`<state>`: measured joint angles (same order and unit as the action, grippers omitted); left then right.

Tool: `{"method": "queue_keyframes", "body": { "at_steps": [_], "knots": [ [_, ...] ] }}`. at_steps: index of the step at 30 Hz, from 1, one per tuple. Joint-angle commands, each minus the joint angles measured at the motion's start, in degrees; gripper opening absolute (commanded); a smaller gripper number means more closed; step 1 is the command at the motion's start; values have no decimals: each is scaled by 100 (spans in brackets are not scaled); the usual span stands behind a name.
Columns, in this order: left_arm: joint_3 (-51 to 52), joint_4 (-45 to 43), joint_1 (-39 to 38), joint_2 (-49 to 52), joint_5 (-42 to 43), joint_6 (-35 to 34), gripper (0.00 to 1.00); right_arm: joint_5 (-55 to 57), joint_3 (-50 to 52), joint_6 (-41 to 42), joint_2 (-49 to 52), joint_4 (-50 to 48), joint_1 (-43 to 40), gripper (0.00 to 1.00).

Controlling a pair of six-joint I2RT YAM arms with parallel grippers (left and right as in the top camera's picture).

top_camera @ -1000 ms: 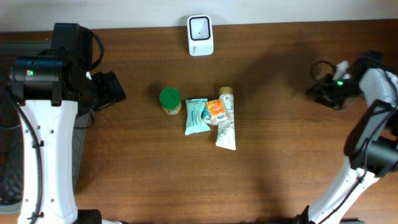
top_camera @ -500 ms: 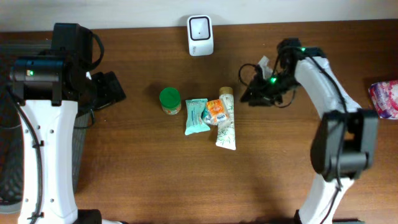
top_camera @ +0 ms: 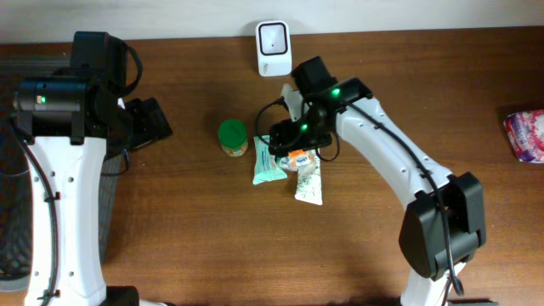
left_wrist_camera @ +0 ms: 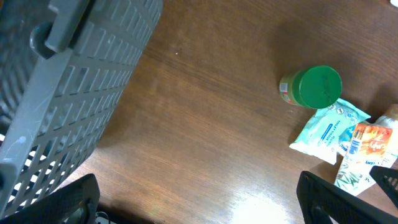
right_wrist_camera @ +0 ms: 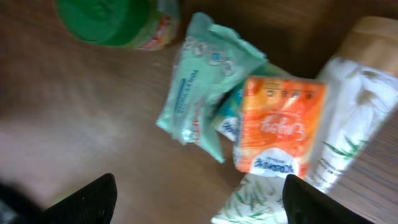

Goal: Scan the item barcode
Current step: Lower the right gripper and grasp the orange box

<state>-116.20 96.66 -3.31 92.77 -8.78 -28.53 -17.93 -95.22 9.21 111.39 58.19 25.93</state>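
- Hovering right over the pile, the right pincer (right_wrist_camera: pixel 199 193) has its jaws spread wide and grips nothing.
- Orange packet (right_wrist_camera: pixel 280 124) lies just ahead of its fingertips, resting across a teal wipes pack (right_wrist_camera: pixel 205 87) and a white tube (right_wrist_camera: pixel 348 118).
- Green-lidded jar (right_wrist_camera: pixel 115 22) sits further ahead, beside the wipes.
- Scanner (top_camera: pixel 274 48) stands near the pincer, apart from the pile, at the bench (top_camera: pixel 170 221) edge.
- Left pincer (left_wrist_camera: pixel 199 199) gapes fully, empty, with a basket (left_wrist_camera: pixel 62 81) beside it.

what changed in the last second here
The right gripper swung left across the table from the far right edge and now hangs open over the orange packet. That uncovered a pink packet at the right edge. The left arm, green-lidded jar and white scanner stayed put.
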Motion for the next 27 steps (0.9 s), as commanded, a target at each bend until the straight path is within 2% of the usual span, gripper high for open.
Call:
{"method": "queue_keyframes", "body": {
  "at_steps": [1,4,6,11,14,20,21,23,25,27],
  "knots": [
    [-63,7,22,-92,0,-72,99,1141,20,223,33,-15,243,79],
    [-63,7,22,-92,0,-72,99,1163,20,223,221,-17,356,61],
    [-63,4,22,-92,0,-72,99,1438,20,225,380,-22,437,54],
    [-63,7,22,-92,0,-72,99,1552,24,225,616,-286,485,54],
    [-63,7,22,-92,0,-72,99,2107,17,227,640,-289,485,54],
    [-63,7,22,-92,0,-72,99,1943,-48,350,638,-269,275,59],
    [-63,7,22,-92,0,-72,99,1753,-46,326,638,-269,168,58],
    [-63,7,22,-92,0,-72,99,1320,-35,284,643,-275,-59,47],
    [-63,7,22,-92,0,-72,99,813,92,-142,643,-280,-284,44],
    [-63,7,22,-92,0,-72,99,586,243,-195,643,-348,-378,43]
  ]
}}
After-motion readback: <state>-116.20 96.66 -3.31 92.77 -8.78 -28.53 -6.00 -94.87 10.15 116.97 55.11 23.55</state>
